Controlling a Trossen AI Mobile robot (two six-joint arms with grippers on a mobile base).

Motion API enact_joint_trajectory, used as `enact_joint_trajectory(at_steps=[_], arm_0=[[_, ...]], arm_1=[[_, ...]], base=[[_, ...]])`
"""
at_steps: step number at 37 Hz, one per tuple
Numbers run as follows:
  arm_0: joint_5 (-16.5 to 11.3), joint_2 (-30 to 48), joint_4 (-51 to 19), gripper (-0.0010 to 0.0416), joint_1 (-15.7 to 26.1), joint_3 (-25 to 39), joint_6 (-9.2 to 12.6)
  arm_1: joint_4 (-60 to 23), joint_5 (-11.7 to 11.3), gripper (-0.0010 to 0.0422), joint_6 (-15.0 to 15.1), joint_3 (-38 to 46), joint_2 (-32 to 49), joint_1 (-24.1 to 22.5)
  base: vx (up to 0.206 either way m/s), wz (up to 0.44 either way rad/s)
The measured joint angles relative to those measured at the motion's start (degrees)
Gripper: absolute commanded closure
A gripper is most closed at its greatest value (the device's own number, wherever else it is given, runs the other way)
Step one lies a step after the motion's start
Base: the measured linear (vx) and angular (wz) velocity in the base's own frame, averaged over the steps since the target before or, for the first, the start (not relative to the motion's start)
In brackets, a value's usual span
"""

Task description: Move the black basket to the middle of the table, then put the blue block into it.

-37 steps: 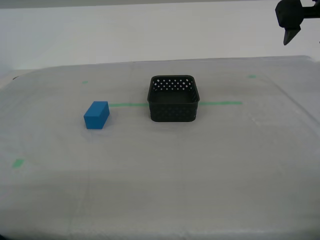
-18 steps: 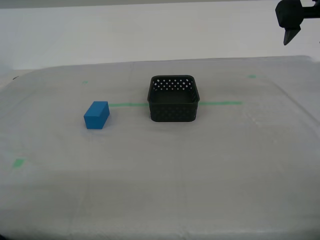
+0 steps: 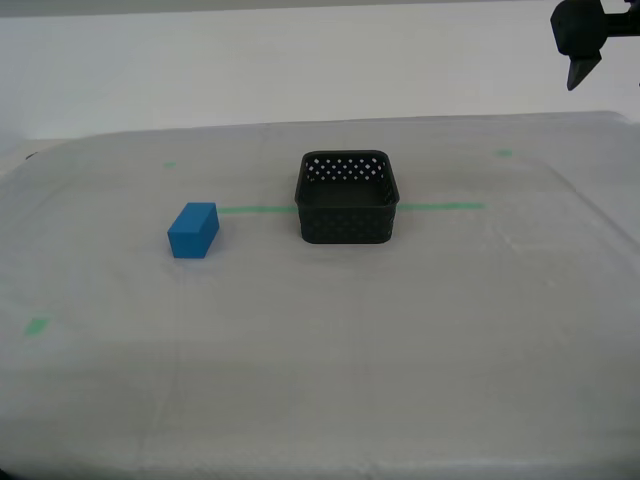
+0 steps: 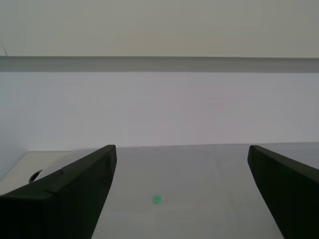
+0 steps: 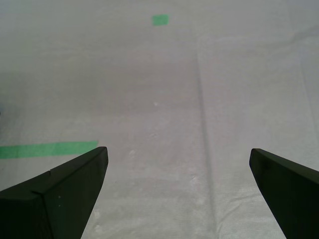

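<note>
The black basket (image 3: 347, 226) stands empty near the middle of the table (image 3: 330, 360), on the green tape line (image 3: 441, 207). The blue block (image 3: 192, 230) lies on the cloth toward the exterior view's left, apart from the basket. My first gripper (image 5: 177, 194) is open above bare cloth, with one end of the tape line (image 5: 47, 149) beside it. My second gripper (image 4: 182, 194) is open too, facing the white wall over the table's edge. Neither wrist view shows the basket or the block. A black gripper tip (image 3: 581, 45) hangs at the exterior view's top right, far from both; I cannot tell whose.
Small green tape marks sit on the cloth: one (image 3: 38, 325) at the exterior view's left, one (image 3: 505, 152) at the back right, one (image 5: 160, 20) ahead of my first gripper, one (image 4: 157, 199) below my second gripper. A white wall (image 3: 300, 70) rises behind the table.
</note>
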Motion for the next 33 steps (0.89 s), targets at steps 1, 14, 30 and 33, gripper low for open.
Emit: enact_joint_trajectory(at_steps=[1,14,30,33], arm_0=[[0.0,0.0,0.0,0.0007,0.0,0.0,0.0],[0.0,0.0,0.0,0.0007,0.0,0.0,0.0],[0.0,0.0,0.0,0.0007,0.0,0.0,0.0],[0.0,0.0,0.0,0.0007,0.0,0.0,0.0]], arm_1=[[-1.5,0.3,0.0002,0.0,0.7,0.0,0.0],[-27.0,-0.3,0.0007,-1.0,12.4,0.0,0.0],[-47.6,-0.7,0.0011,-4.7,20.7,0.0,-0.1],[-51.6,-0.7,0.0011,-6.4,21.8,0.0,-0.1]], base=[[0.000,0.000],[0.000,0.000],[0.000,0.000],[0.000,0.000]])
